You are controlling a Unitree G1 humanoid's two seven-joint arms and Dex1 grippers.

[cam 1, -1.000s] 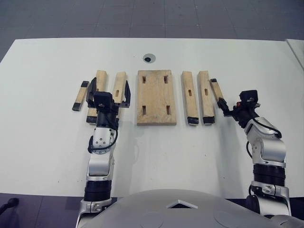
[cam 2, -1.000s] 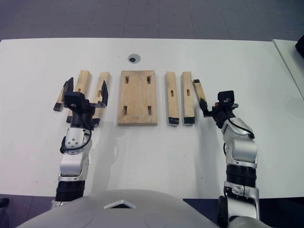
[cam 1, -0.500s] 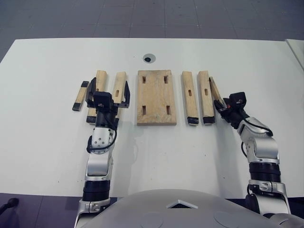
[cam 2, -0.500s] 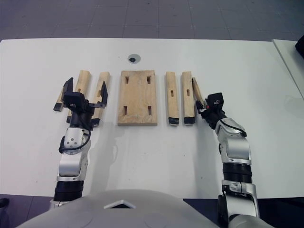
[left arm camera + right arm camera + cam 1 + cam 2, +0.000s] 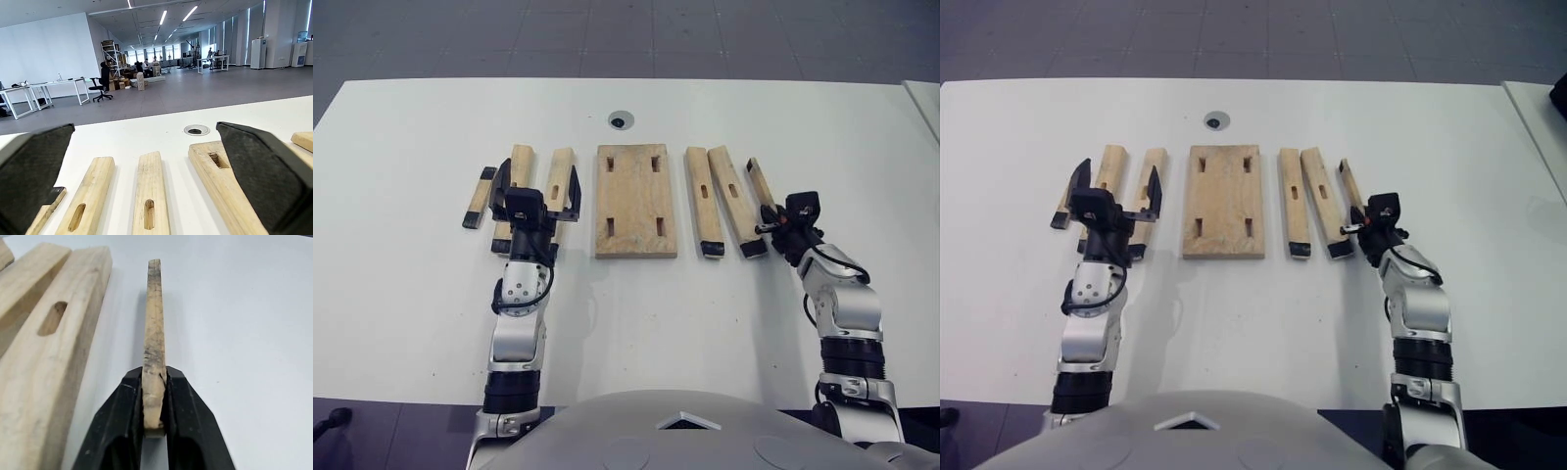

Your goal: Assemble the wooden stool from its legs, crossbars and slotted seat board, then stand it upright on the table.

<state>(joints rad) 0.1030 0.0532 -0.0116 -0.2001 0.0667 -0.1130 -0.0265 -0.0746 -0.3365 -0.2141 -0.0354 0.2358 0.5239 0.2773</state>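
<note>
Looking from your left, you find the left crossbar [image 5: 479,197] flat on the white table [image 5: 411,294], just outside the outer finger of your left gripper [image 5: 536,183]. That gripper hovers with its fingers [image 5: 34,171] spread wide and released, grasping nothing. The two left legs [image 5: 149,196] lie side by side, slots up, in the gap between the fingers and reach out beyond the fingertips. Just past the inner finger lies the slotted seat board [image 5: 635,201], flat, with a round cable hole [image 5: 621,119] in the table beyond its far end.

Right of the board you have the straight right leg [image 5: 703,201], then the tilted right leg [image 5: 736,201], whose dark-capped near end slants toward your right gripper [image 5: 154,377]. That gripper's fingers are clenched on the near end of the right crossbar [image 5: 154,328]. The bar stands on its narrow edge and runs straight out from the fingertips, just beside the tilted leg. Whether its far end touches the table, you cannot tell.
</note>
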